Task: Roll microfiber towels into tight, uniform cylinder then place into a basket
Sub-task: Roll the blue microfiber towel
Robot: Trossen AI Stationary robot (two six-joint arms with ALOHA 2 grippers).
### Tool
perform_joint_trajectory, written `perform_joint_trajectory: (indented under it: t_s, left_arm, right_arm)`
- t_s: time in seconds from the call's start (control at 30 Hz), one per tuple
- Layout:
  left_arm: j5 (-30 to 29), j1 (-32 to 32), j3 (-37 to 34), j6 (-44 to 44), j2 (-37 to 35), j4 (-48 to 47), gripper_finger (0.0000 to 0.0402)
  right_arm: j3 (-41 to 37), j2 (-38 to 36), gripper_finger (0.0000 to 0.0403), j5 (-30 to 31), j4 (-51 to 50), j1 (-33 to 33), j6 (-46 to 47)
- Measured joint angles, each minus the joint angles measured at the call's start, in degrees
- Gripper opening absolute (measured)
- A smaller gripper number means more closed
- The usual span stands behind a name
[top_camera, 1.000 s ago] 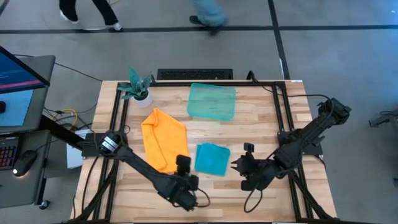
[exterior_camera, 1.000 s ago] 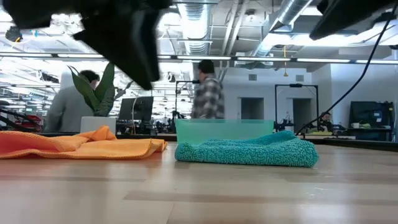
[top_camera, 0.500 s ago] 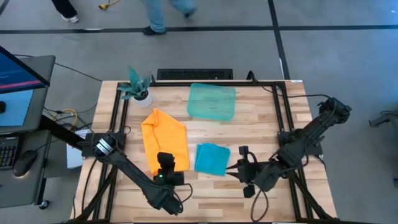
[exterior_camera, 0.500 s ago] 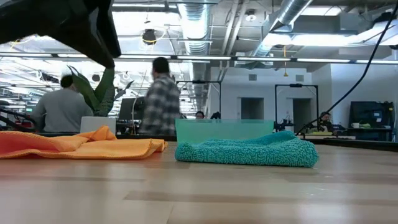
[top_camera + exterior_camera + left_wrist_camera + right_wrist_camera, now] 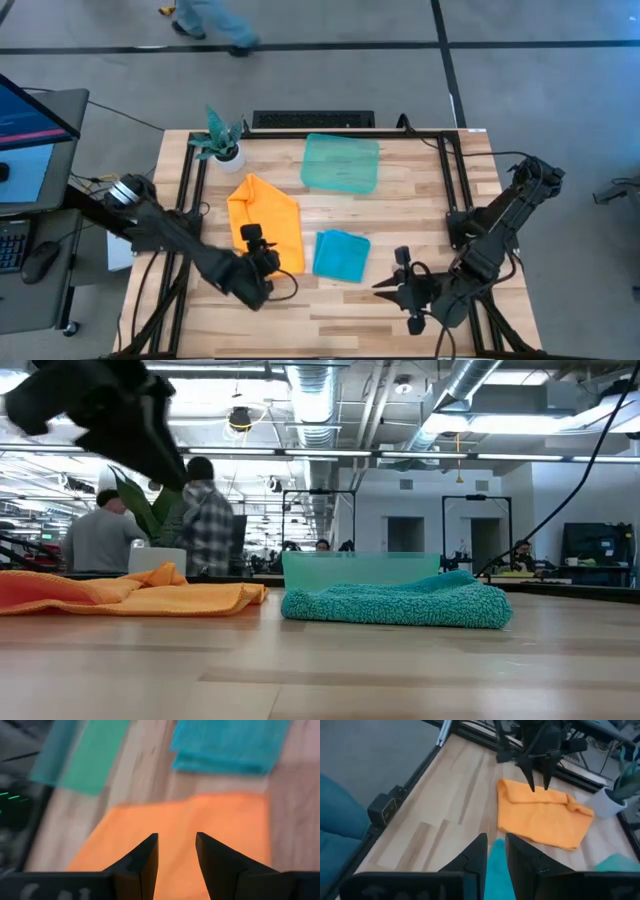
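The left gripper (image 5: 176,851) blurs in the low view; its jaws stand apart, empty, over the orange towel (image 5: 266,222), which lies long toward the plant (image 5: 221,137). The blue towel (image 5: 341,254) (folded flat) sits beside it, near the basket (image 5: 341,162). The right gripper (image 5: 494,849), slightly parted, holds nothing.

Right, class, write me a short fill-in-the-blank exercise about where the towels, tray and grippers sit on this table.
1. The towel lying under the left gripper is coloured ____.
2. The green basket holds ____ towels.
3. The folded turquoise towel lies between the basket and the table's ____ edge.
4. The left gripper's fingers stand ____, with nothing between them.

Missing words: orange; no; near; apart
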Motion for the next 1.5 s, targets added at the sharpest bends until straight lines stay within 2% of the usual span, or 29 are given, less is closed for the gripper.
perform_joint_trajectory:
  t_s: [0.2, 0.37, 0.5, 0.7, 0.97, 1.17, 1.3, 1.5]
  left_arm:
    - [5.99, 4.59, -9.29, 17.05, -6.11, 29.33, 0.0125]
    - [17.66, 7.15, -11.16, 27.41, -4.76, 45.14, 0.0125]
    - [24.04, 8.43, -11.0, 29.81, -2.16, 48.72, 0.0125]
    - [24.38, 9.54, -10.96, 30.33, 1.51, 49.82, 0.013]
    - [24.31, 10.3, -10.94, 30.29, 2.92, 52.52, 0.0195]
    - [24.34, 10.28, -10.94, 30.22, 2.92, 52.46, 0.0237]
    - [24.12, 10.28, -10.94, 30.25, 2.92, 52.56, 0.0241]
    - [24.1, 10.26, -10.94, 30.68, 2.92, 52.58, 0.0234]
  right_arm:
    - [0.01, 1.17, 0.0091, -1.18, -2.06, -0.78, 6.94]
    - [0.01, 3.78, 0.0091, -3.34, -2.35, -1.42, 6.21]
    - [-0.01, 6.09, 0.0091, -3.47, -2.71, -2.17, 2.11]
    - [-0.04, 8.82, 0.0091, -3.44, -2.62, -3.75, 1.23]
    - [-0.05, 10.4, 0.0096, -3.7, -2.03, -6.63, 6.03]
    - [-0.02, 10.83, 0.0134, -5.17, -2.1, -7.72, 8.15]
    - [-0.08, 13.9, 0.0171, -6.96, -2.63, -7.15, 8.16]
    - [-0.08, 20.7, 0.021, -6.63, -2.48, -7.69, 0.72]
